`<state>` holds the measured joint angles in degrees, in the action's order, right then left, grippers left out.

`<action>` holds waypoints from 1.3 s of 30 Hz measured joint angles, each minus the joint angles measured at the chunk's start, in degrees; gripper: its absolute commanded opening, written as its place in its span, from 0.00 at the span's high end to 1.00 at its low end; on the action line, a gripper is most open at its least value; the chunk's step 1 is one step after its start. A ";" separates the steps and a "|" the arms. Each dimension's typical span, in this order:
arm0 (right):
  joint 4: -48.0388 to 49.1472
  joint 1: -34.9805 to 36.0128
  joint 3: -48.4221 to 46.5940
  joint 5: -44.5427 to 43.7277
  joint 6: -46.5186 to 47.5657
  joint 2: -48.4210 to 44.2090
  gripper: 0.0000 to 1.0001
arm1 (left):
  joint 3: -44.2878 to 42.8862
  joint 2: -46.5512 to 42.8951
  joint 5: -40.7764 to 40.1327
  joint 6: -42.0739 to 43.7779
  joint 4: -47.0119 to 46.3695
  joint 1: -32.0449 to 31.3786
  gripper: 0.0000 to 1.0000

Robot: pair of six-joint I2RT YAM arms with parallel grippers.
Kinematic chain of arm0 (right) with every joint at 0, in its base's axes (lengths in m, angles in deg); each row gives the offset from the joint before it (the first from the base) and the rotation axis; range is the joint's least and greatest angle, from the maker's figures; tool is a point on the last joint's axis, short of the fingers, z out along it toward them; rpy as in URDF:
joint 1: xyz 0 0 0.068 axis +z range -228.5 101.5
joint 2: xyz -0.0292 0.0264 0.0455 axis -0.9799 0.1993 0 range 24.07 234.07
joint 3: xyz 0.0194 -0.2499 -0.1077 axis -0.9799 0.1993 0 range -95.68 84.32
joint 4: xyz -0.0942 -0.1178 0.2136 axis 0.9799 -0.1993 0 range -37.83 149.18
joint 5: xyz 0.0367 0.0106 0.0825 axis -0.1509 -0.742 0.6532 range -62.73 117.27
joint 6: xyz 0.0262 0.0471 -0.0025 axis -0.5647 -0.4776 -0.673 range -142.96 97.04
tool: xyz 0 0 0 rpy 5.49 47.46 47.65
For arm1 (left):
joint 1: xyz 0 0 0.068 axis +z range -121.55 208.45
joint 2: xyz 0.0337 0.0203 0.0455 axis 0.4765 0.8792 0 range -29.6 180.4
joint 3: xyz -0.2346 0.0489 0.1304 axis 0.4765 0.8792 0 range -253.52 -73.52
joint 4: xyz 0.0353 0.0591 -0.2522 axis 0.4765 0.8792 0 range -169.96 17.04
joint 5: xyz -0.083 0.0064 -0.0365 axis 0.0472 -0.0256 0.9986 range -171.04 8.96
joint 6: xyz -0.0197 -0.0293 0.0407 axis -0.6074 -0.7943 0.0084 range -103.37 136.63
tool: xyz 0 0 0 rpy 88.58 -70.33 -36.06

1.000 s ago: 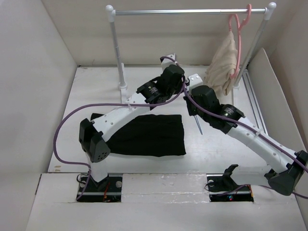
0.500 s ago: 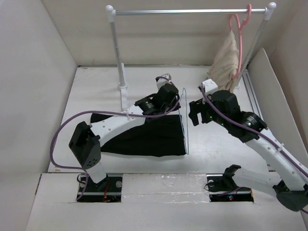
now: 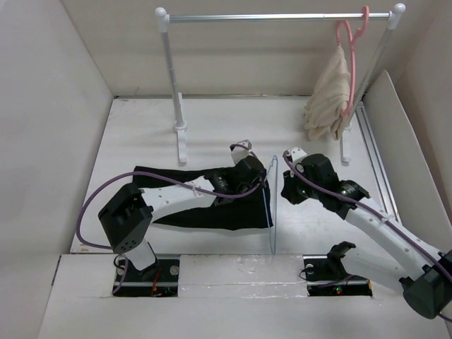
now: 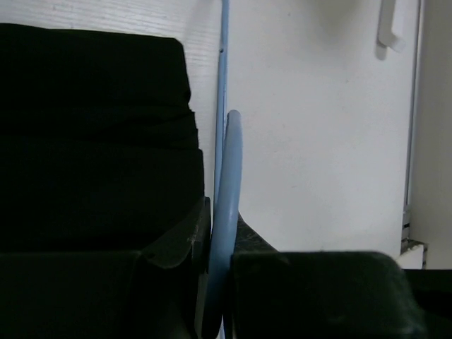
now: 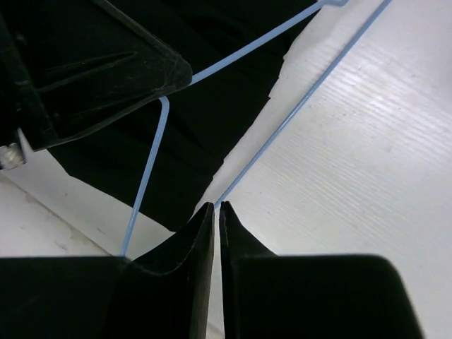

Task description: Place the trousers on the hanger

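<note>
Overhead, the trousers (image 3: 212, 215) lie flat on the worktop (image 3: 141, 134), and the hanger (image 3: 271, 226) shows edge-on along their right edge. In the left wrist view, the left jaws are clenched on the hook of the hanger (image 4: 231, 176), right of the trousers (image 4: 92, 141). In the right wrist view, the right jaws are empty, near the hanger's wire, beside the trousers (image 5: 229, 81).

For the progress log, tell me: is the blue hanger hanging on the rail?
No, the blue hanger stands low beside the trousers; only the pink hanger hangs on the rail.
</note>
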<state>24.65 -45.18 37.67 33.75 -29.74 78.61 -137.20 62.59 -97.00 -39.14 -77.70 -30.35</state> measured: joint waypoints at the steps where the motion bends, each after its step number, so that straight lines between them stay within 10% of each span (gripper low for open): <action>1: 1.64 -0.13 1.44 0.46 -0.44 0.96 0.84 | 1.07 0.11 -0.52 -0.20 -0.74 -0.02 1.00; 6: 11.67 -0.72 6.49 2.51 -3.08 7.30 0.55 | 3.80 1.20 -2.54 -1.22 -3.43 -0.11 1.00; 21: 33.62 -0.61 13.53 3.87 -11.34 24.92 0.41 | 5.07 1.95 -4.42 -1.92 -5.86 -0.74 1.00; 24: 37.77 -0.02 13.84 3.91 -12.76 26.67 0.56 | 5.07 2.34 -4.72 -1.75 -5.88 -0.74 1.00; 25: 39.17 0.15 14.12 4.02 -13.20 27.28 0.84 | 5.07 2.56 -4.90 -1.73 -5.90 -0.74 1.00; 27: 41.51 0.42 15.06 4.55 -14.27 28.17 1.00 | 5.11 2.69 -5.14 -1.75 -5.84 -0.74 1.00; 39: 31.06 -8.09 14.60 5.40 -10.23 9.40 1.00 | 13.62 -5.09 -6.23 0.22 -7.13 3.50 1.00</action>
<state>55.71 -53.27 52.27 39.15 -39.97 88.01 -123.59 57.49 -103.23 -38.92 -84.82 -26.86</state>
